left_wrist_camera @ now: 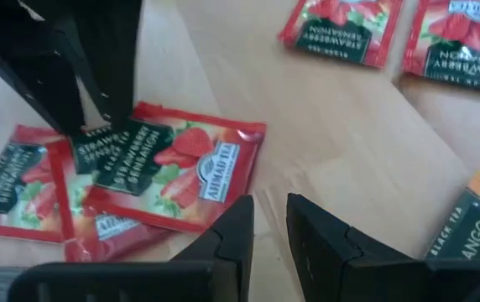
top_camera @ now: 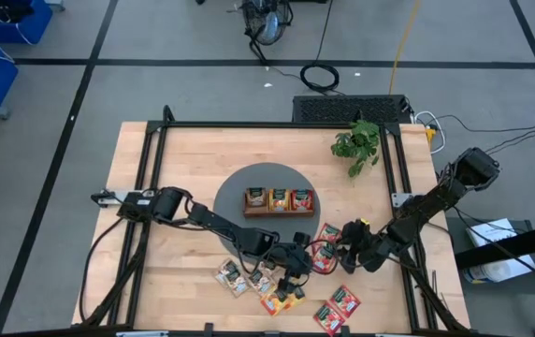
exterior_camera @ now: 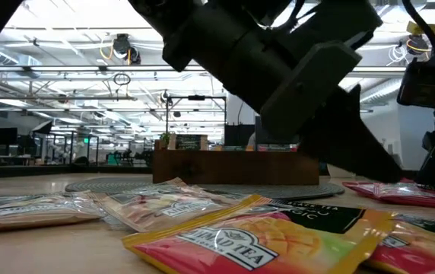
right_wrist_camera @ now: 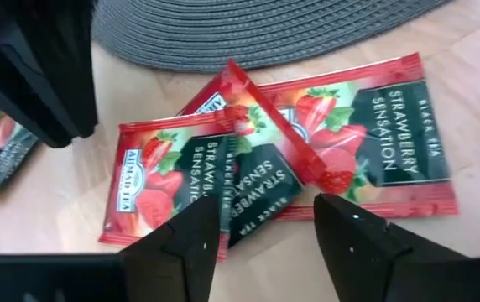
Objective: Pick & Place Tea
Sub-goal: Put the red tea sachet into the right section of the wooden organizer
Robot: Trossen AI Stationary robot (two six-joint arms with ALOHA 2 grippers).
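Tea sachets lie scattered on the wooden table's near half. Red strawberry ones [top_camera: 328,232] [top_camera: 345,300], beige ones [top_camera: 232,276] and two orange ones [top_camera: 281,300] show in the high view. Three overlapping red sachets [right_wrist_camera: 307,159] lie just off the grey mat, one [right_wrist_camera: 257,164] tipped across the others. My right gripper [right_wrist_camera: 265,226] stands open over this pile, slanting down from the table's right. My left gripper [left_wrist_camera: 270,222] is narrowly open with nothing between its fingers. It is low over bare wood, just beside the pile [left_wrist_camera: 173,168]. My right gripper's fingertips [left_wrist_camera: 97,126] come down at a slant onto the dark-labelled part of the overlapping red sachets [left_wrist_camera: 118,147]. I cannot tell whether they touch it. The sachets lie flat on the table.
The brown three-compartment tray [top_camera: 279,200] sits on the round grey mat [top_camera: 235,192], a sachet in each compartment. A small green plant [top_camera: 356,145] stands at the far right. The two grippers are close together near the table's near right. Black rails frame the table.
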